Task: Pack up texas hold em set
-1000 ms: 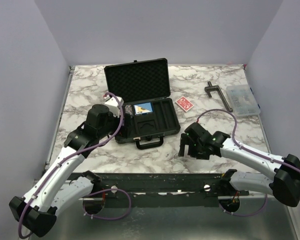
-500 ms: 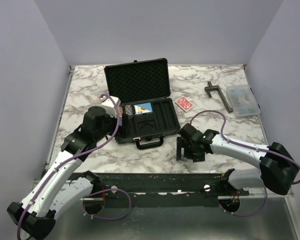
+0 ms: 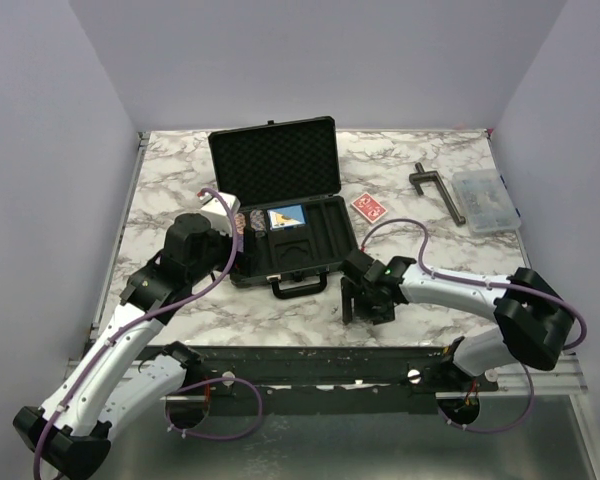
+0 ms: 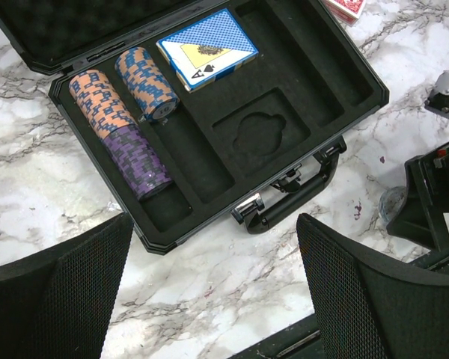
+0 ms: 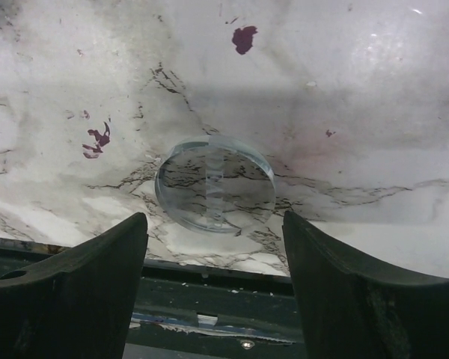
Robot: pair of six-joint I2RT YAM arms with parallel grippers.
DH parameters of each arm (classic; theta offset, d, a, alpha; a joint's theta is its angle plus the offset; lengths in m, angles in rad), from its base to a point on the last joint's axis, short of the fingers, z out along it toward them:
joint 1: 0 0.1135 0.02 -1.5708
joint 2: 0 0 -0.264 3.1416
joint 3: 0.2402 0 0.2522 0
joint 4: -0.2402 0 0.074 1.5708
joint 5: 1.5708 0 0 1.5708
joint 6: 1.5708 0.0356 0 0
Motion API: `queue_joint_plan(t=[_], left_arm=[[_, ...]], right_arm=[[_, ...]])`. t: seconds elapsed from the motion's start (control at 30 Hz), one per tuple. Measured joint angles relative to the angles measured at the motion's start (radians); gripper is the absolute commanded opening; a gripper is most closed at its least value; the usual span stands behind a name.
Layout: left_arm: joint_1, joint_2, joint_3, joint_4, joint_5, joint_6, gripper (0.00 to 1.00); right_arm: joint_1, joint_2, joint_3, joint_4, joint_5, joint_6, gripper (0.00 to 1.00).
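The black case (image 3: 248, 272) lies open at the table's middle, lid (image 3: 275, 162) propped back. Its slotted tray (image 4: 292, 56) holds a blue card deck (image 4: 207, 48) and orange, blue and purple chip stacks (image 4: 127, 120); its handle (image 4: 295, 196) faces the front. A red card deck (image 3: 368, 207) lies on the marble to the right of the case. My left gripper (image 4: 215, 224) is open and empty, above the case's front left corner. My right gripper (image 5: 213, 223) is open, low over a clear round disc (image 5: 215, 183) flat on the table, near the front edge.
A clear plastic compartment box (image 3: 485, 200) and a dark T-shaped tool (image 3: 438, 188) lie at the back right. A black metal rail (image 3: 310, 360) runs along the front edge. Purple walls close in the table at left, back and right.
My right gripper has moved left along the front edge, toward the case handle. My left arm drew back a little from the case early on, then held still.
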Motion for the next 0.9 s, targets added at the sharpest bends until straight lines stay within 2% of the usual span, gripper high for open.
queue_joint_plan(t=[0.1,0.23,0.47,0.57,0.8,0.9], left_arm=[[0.000,-0.003,0.000,0.000,-0.002,0.000,0.90],[0.000,-0.003,0.000,0.000,-0.003,0.000,0.90],[0.000,-0.007,-0.001,0.000,-0.003,0.000,0.90],[0.000,-0.010,-0.002,0.000,-0.003,0.000,0.90],[0.000,-0.013,-0.006,0.000,-0.003,0.000,0.90],[0.000,-0.014,-0.006,0.000,-0.003,0.000,0.90]], right_arm=[[0.018,0.031,0.016,0.002,0.006,-0.004,0.69],[0.031,0.058,0.035,-0.003,0.022,-0.015,0.58],[0.037,0.095,0.064,-0.007,0.038,-0.033,0.56],[0.038,0.113,0.082,-0.008,0.046,-0.049,0.58],[0.042,0.161,0.130,-0.013,0.089,-0.150,0.73],[0.042,0.164,0.133,-0.014,0.107,-0.178,0.75]])
